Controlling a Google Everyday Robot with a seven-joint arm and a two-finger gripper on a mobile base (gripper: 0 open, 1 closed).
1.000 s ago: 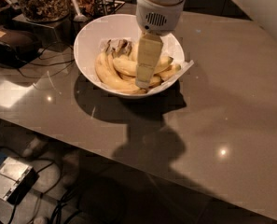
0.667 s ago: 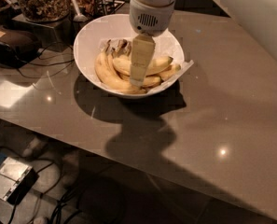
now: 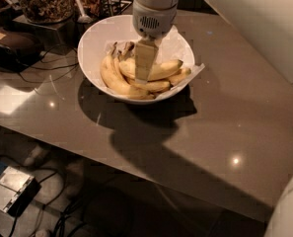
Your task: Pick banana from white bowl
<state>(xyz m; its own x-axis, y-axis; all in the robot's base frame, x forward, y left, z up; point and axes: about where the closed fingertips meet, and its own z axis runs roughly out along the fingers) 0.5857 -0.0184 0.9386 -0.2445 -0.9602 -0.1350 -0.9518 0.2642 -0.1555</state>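
The white bowl [image 3: 93,39], lined with crinkled white paper [image 3: 192,73], stands on the grey-brown table and holds several yellow bananas. The long curved banana [image 3: 111,78] lies along the bowl's left side with its brownish stem at the back. Shorter bananas [image 3: 164,69] lie across the middle and right. My gripper [image 3: 143,78] hangs straight down from its white wrist [image 3: 155,11] into the middle of the bowl. Its tip is at the bananas, just right of the long one, and hides part of them.
A glass jar of dark dry food [image 3: 42,1] and a spoon [image 3: 81,10] stand behind the bowl. A black device with cables [image 3: 13,46] sits at the left. The table's front edge [image 3: 136,174] runs diagonally; cables and a box [image 3: 10,189] lie on the floor.
My gripper has moved a little to the left over the bowl, toward the long banana. The bananas and the bowl have not moved.
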